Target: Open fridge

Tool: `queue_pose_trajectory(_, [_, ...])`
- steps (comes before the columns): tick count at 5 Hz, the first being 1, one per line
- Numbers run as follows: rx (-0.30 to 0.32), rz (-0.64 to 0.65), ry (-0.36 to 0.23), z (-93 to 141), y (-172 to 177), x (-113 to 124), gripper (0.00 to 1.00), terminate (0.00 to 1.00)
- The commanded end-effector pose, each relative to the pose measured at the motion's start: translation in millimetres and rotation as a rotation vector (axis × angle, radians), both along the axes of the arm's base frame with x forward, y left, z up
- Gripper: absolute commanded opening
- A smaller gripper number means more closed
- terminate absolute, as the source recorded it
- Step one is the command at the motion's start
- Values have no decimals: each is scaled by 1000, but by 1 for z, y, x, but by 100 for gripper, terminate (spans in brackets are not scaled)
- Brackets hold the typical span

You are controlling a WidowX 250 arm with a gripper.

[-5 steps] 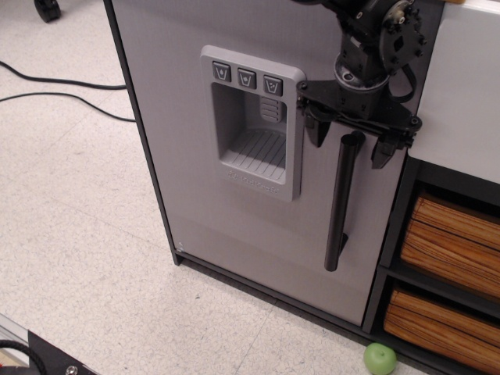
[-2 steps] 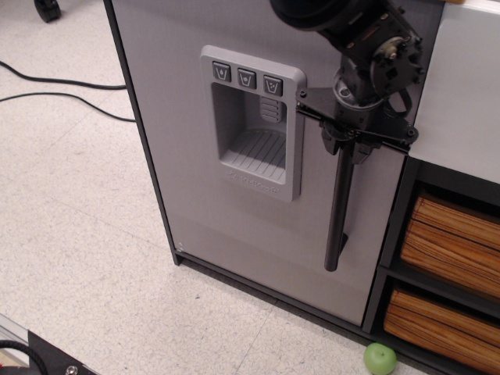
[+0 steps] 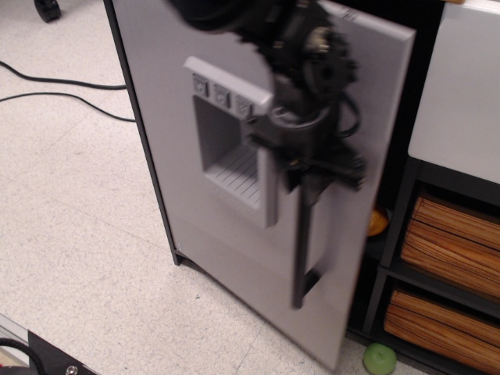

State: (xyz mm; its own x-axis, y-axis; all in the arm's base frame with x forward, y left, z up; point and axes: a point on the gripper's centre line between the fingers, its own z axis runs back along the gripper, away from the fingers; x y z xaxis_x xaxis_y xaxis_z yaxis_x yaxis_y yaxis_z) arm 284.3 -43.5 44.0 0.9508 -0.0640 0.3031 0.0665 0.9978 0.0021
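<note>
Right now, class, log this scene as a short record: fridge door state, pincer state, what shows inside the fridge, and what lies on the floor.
fridge door: fridge door swung partly open, hinged on its left edge
handle: vertical black bar handle
pincer: pincer shut on the handle near its top; image blurred
inside: an orange object shows in the gap
floor: green ball by the shelf unit; black cables at left

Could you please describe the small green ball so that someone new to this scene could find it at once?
Start at the tall grey fridge, whose door stands ajar. Follow the door's swung-out bottom corner down to the floor. There lies the green ball, before the wooden-slat bins; it is the only round, bright green thing.
</note>
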Motion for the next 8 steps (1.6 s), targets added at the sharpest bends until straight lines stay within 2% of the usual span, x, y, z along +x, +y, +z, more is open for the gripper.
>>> queue_pose_trajectory(1, [-56,77,-36,18,26,-40,100,0])
queue_pose_trajectory(3, [-38,109,18,4,29,-85,100,0])
queue_pose_trajectory(4, [-7,47,73,-17,-4,-96,100,0])
queue_pose_trajectory(5, [-11,11,97,-29,-46,-82,100,0])
queue_pose_trajectory(6, [-17,-15,81,-39,-80,-67,100,0])
queue_pose_trajectory(7, [-26,-31,64,-46,-101,-52,100,0])
queue_pose_trajectory(8, [-23,-22,66,-51,-114,-25,100,0])
